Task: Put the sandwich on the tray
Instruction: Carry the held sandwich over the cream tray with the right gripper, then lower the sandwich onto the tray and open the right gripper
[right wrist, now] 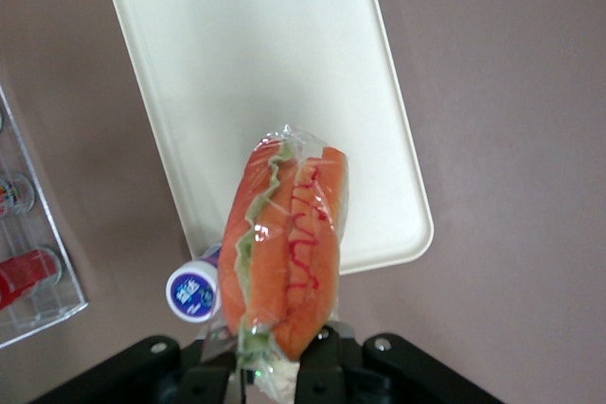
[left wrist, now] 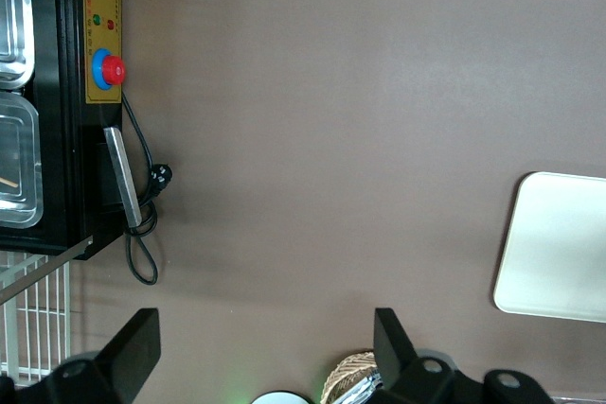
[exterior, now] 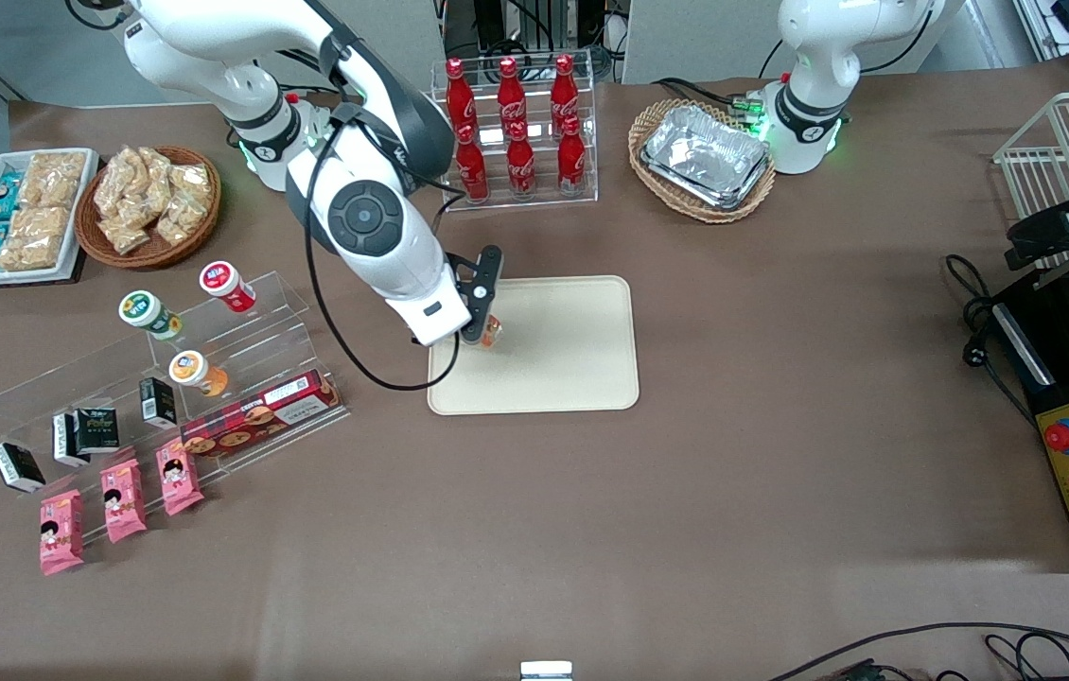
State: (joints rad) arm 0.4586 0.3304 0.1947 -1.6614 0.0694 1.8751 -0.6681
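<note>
Gripper [exterior: 483,326] hangs over the cream-beige rectangular plastic tray [exterior: 572,350], just inside its edge toward the working arm; bare tray surface lies beyond the fingers. Fingers pinch the clear-wrapped orange-and-green-layered sandwich [right wrist: 282,253], which juts out past the fingertips.

Brown cloth-covered table [exterior: 686,492] carrying a cream rectangular plastic tray [exterior: 572,322] at centre. Farther from the camera stand a clear acrylic bottle rack [exterior: 516,132] and two round wicker baskets [exterior: 148,206]. Toward the working arm's end are a stepped acrylic shelf [exterior: 156,397] and pink snack packets [exterior: 123,499]. The gripper [exterior: 482,331] hangs over the tray, clamping the wrapped sandwich [exterior: 492,333].
</note>
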